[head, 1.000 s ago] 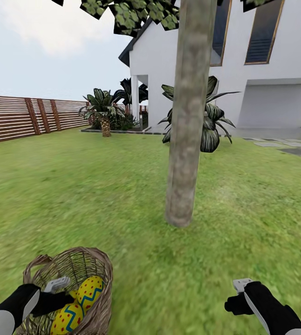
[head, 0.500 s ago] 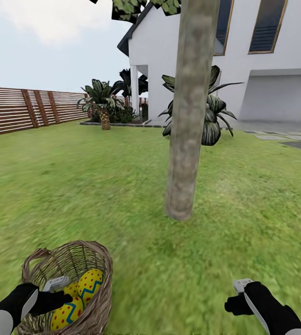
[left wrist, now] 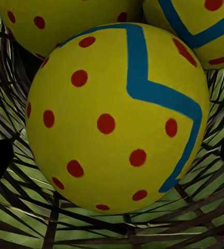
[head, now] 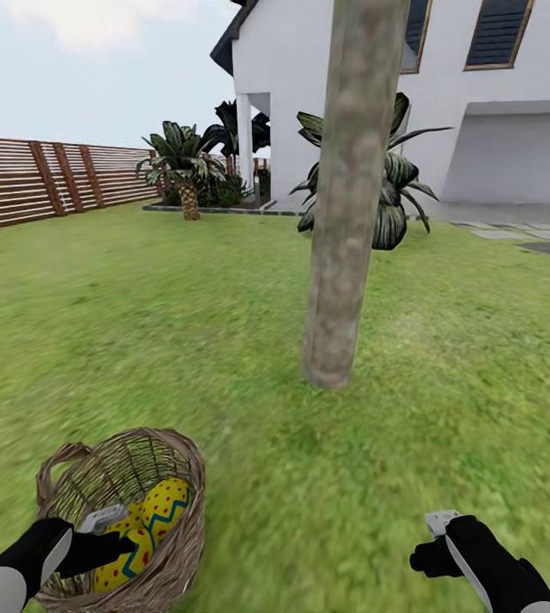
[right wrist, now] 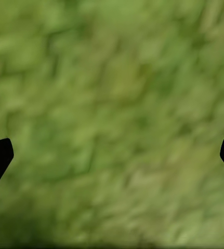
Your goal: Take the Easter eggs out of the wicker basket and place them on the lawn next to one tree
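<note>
Head view: the wicker basket [head: 130, 511] sits on the lawn [head: 181, 340] near the tree [head: 343, 213], with the eggs [head: 160, 511] inside. Left gripper [head: 105, 521] hangs in the basket, jaws spread wide around the nearest egg [left wrist: 117, 119] — not touching it. Right gripper [head: 438, 521] hovers open over grass. Smooth, rounded and likely slippery — best gripped across the widest part.

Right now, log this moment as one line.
left gripper: open, inside wicker basket over Easter eggs | right gripper: open above lawn | tree: ahead
</note>
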Robot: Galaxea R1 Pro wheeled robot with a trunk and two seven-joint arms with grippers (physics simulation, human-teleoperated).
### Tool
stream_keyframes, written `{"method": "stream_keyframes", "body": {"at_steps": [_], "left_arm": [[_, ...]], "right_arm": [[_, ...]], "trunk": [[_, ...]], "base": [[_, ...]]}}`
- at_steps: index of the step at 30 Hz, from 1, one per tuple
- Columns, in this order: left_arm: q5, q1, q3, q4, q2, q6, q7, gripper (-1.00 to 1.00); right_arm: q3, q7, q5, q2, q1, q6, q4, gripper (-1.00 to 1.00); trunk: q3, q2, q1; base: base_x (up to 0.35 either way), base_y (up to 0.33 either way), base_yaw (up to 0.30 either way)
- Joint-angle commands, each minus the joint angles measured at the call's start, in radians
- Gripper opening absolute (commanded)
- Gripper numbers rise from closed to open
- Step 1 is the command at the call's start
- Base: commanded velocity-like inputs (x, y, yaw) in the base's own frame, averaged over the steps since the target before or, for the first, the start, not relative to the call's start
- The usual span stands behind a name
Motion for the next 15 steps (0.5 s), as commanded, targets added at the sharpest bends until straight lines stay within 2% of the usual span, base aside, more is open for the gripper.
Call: {"method": "stream_keyframes", "body": {"at_steps": [1,9,15], "left_arm": [[-0.009,0.000,0.007,-0.002,0.000,0.006,-0.006,1.00],[-0.008,0.001,0.008,-0.003,0.000,0.006,-0.006,1.00],[-0.007,0.001,0.008,-0.002,0.000,0.006,-0.006,1.00]], "right_arm": [[0.004,0.003,0.001,-0.001,0.000,0.004,-0.001,1.00],[0.004,0.003,0.001,-0.001,-0.001,0.004,-0.001,1.00],[0.004,0.003,0.002,0.000,0.000,0.004,0.000,1.00]], "trunk": [[-0.001,0.000,0.000],[-0.001,0.000,0.000],[-0.001,0.000,0.000]], "base": [[0.000,0.000,0.000],[0.005,0.000,0.000],[0.166,0.040,0.000]]}}
